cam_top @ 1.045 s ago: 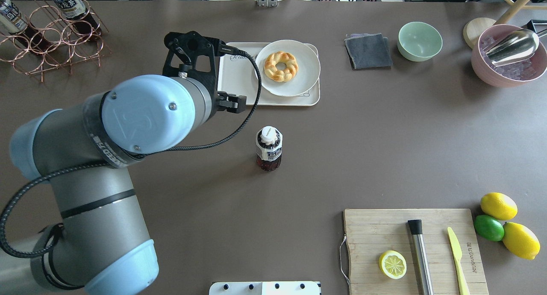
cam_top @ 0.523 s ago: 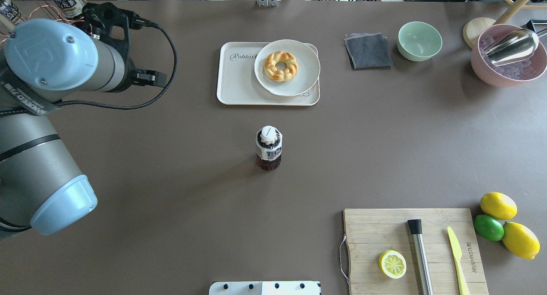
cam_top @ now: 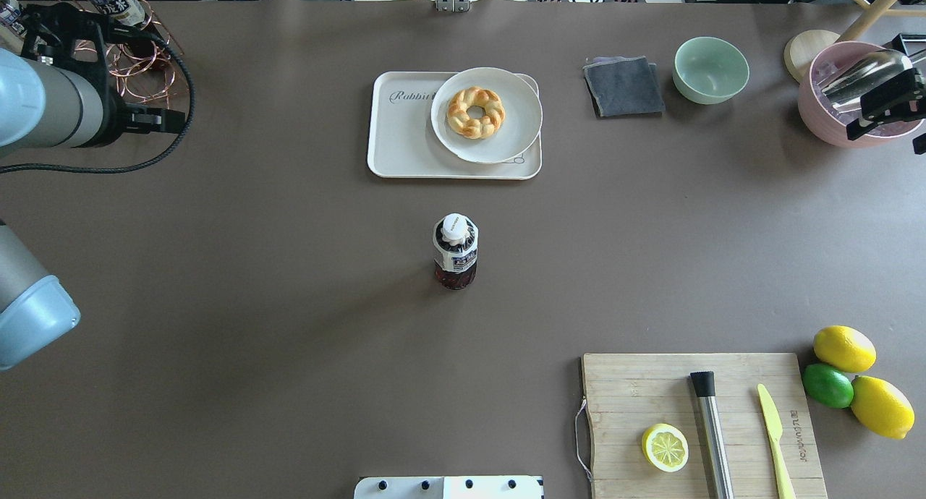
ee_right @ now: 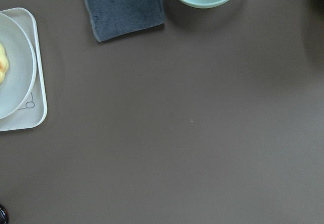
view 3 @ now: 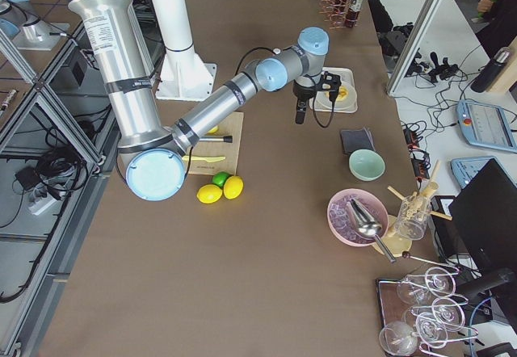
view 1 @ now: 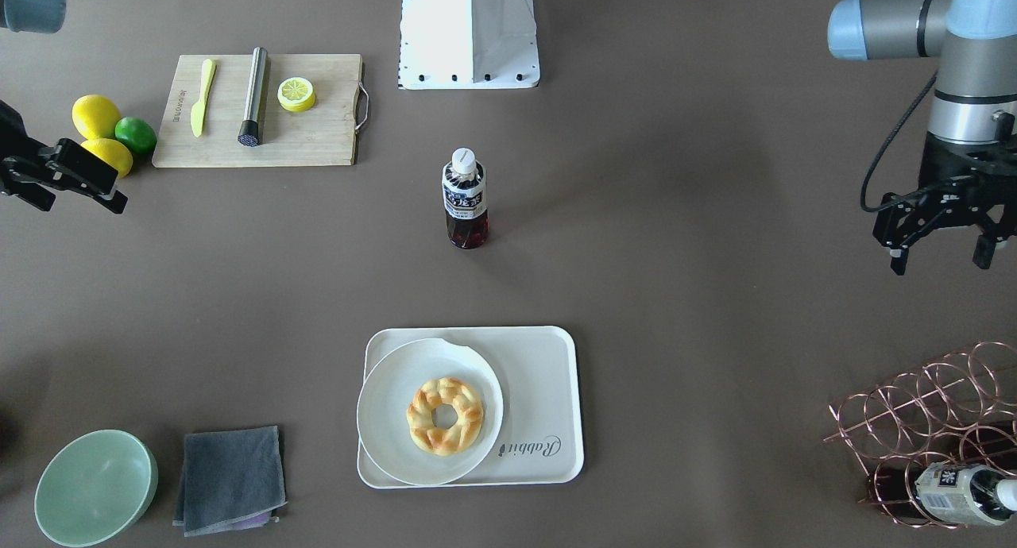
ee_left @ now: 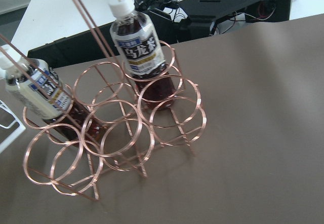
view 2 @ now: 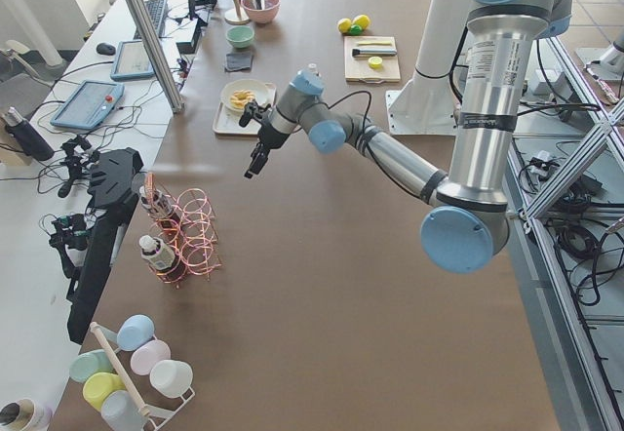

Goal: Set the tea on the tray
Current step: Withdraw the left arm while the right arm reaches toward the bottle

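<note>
While left gripper [view 1: 941,260] and right gripper [view 1: 82,205] gape empty, bottle [view 1: 465,200] stands upright.
Well apart between them; neither clearly nearer.

Table along its length — cutting board [view 3: 230,159]; two lemons [view 3: 209,194] and a lime [view 3: 220,178] touching; tray [view 3: 346,107]; grey cloth [view 3: 356,140]; green bowl [view 3: 366,165]; pink bowl [view 3: 332,212] holding a metal scoop [view 3: 365,220] — right arm [view 3: 226,97] stretched above.

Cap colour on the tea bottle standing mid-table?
White screw cap; clearest in the exterior front-facing view.
</note>
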Available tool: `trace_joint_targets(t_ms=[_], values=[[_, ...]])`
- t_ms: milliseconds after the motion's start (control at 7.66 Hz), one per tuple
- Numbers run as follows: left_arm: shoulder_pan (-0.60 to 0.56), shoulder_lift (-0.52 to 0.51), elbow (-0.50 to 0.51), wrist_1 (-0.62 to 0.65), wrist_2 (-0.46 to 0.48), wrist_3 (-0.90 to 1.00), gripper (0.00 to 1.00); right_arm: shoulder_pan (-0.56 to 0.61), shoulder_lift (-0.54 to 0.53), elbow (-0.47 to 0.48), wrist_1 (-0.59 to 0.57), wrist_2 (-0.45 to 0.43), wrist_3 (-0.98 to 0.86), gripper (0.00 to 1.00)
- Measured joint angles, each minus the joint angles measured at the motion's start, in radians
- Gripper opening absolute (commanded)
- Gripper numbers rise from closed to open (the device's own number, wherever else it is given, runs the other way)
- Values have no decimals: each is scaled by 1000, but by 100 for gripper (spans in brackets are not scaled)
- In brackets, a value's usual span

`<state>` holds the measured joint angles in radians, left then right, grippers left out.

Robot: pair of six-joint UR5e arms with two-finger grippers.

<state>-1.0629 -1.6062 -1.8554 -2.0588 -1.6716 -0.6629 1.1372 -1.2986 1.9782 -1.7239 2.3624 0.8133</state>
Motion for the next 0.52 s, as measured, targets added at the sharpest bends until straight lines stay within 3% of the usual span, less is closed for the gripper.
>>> trace_joint_targets(t_ms=[261, 523], values=[[-232, 13, 116, -30, -244, 217, 98, -101, 79, -2, 0, -70, 98, 100], [-379, 7, 238, -3, -462, 331, 98, -187, 142, -7, 1, -139, 166, 100]])
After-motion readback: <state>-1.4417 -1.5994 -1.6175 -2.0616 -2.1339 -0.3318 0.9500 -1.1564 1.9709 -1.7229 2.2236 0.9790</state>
